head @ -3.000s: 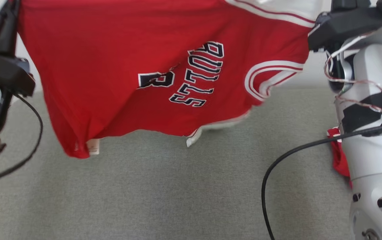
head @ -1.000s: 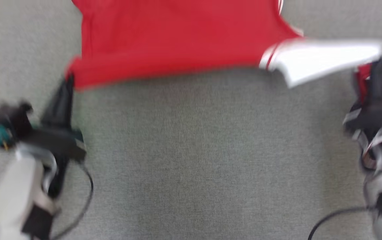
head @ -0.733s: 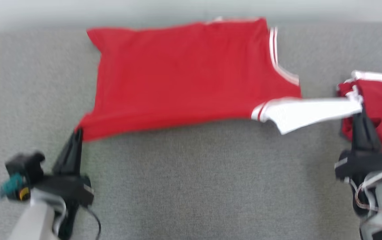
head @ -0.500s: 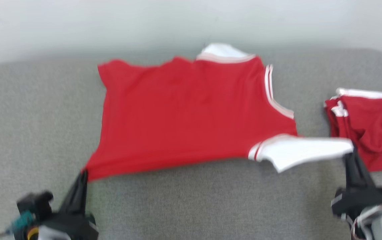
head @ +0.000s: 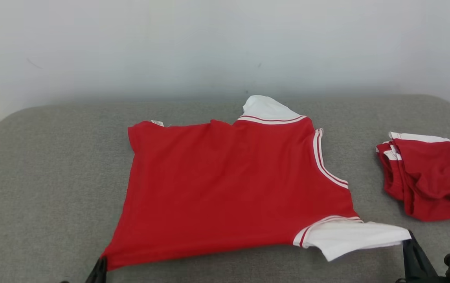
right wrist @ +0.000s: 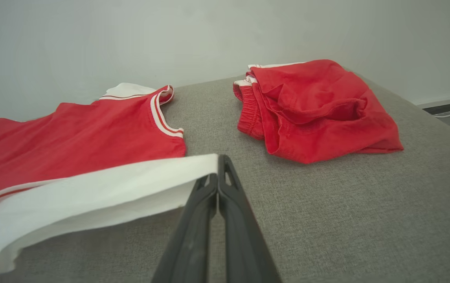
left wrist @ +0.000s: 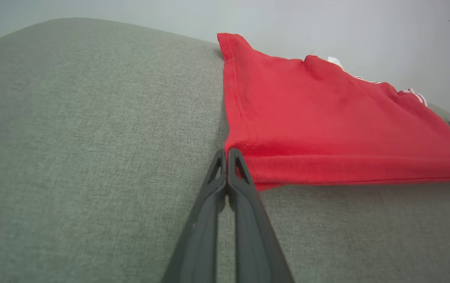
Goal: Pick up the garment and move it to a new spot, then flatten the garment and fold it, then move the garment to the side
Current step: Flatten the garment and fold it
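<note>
Head view: a red fabric jersey with white sleeves [head: 225,188] lies spread, plain side up, across the middle of the grey upholstered cushion [head: 52,177]. The left gripper [left wrist: 227,152], fingers pressed fully together, pinches the jersey's hem corner low against the cushion's near left part. The right gripper [right wrist: 218,158], likewise closed, clamps the edge of one white sleeve, which is held lifted off the cushion toward its near right. A loosely folded pair of red shorts with white trim [head: 425,177] rests on the cushion's right end, apart from the jersey.
</note>
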You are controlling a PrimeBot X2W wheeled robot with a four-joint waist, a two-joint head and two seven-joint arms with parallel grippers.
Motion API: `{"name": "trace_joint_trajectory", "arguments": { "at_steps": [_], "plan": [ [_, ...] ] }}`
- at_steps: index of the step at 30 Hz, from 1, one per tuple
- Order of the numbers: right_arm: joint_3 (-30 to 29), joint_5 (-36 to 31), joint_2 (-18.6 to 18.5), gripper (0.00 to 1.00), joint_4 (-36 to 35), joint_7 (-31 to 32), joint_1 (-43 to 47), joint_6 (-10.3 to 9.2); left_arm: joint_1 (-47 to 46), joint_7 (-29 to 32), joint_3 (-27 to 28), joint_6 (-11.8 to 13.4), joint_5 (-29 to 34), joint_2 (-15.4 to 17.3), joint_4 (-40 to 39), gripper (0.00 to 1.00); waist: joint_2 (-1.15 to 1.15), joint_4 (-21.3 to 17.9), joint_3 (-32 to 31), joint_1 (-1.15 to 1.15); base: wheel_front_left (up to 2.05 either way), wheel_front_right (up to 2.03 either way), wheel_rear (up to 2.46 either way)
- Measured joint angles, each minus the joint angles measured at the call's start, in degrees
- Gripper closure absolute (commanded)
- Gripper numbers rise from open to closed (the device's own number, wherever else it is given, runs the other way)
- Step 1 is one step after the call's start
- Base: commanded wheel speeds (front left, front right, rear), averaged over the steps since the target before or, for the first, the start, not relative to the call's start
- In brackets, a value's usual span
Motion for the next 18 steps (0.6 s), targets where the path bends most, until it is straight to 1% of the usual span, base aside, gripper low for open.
{"name": "trace_joint_trajectory", "arguments": {
  "at_steps": [5,12,18],
  "plan": [
    [-1.42,-0.42,0.32,1.0,-1.07,0.0,1.91,0.0,2.44,0.0,2.03,-0.01,0.9,-1.24,-0.93,1.0,0.0,1.5,-0.64,0.0,0.0,0.0,0.0],
    [-2.23,-1.33,0.4,1.0,-2.12,0.0,3.76,0.01,3.59,0.0,3.25,-0.01,1.64,-1.69,-1.48,1.0,0.01,2.86,-0.77,0.0,0.0,0.0,0.0],
    [-0.91,-1.81,0.57,1.0,-3.16,0.0,3.83,0.0,3.45,0.0,3.09,0.0,1.78,-1.86,-2.03,1.0,0.01,3.68,-0.52,0.0,0.0,0.0,0.0]
  ]
}}
